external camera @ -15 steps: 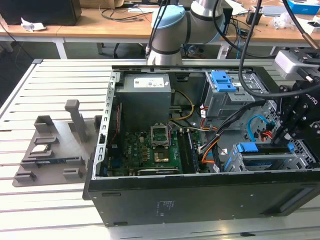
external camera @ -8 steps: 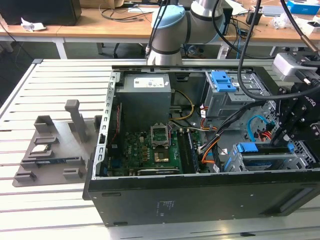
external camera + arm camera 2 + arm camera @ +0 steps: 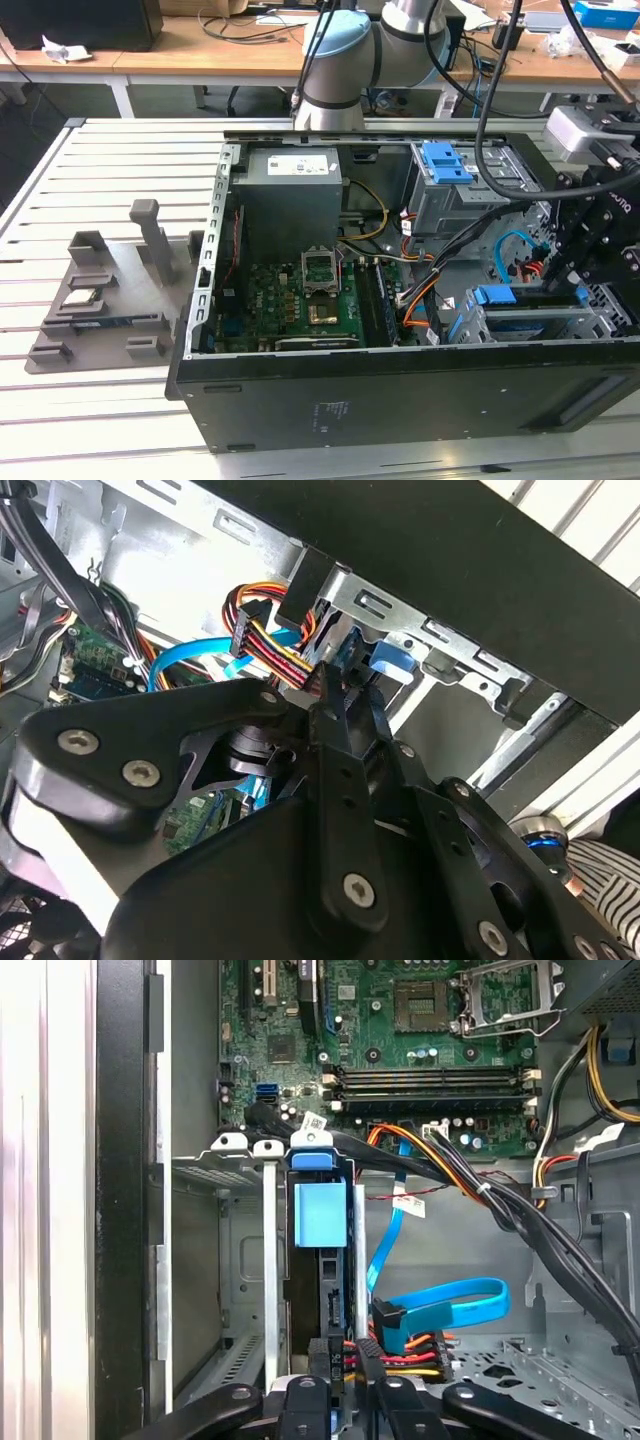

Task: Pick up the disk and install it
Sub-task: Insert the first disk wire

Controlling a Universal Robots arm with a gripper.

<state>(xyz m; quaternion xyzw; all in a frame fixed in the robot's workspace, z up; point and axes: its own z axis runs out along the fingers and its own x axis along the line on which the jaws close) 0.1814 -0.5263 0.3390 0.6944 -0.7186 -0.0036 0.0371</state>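
- The gripper (image 3: 335, 695) reaches into the computer case (image 3: 480, 590) — jaws nearly closed beside a blue carrier tab (image 3: 392, 658).
- Coloured power wires (image 3: 275, 640) and a blue data cable (image 3: 190, 660) lie just behind.

I can't make out any readable text from here. The white label (image 3: 302, 166) on the grey power supply (image 3: 290, 200), far inside the case, carries print too small for me to read, and so does the small white sticker (image 3: 314, 1121) on the motherboard (image 3: 400, 1050).
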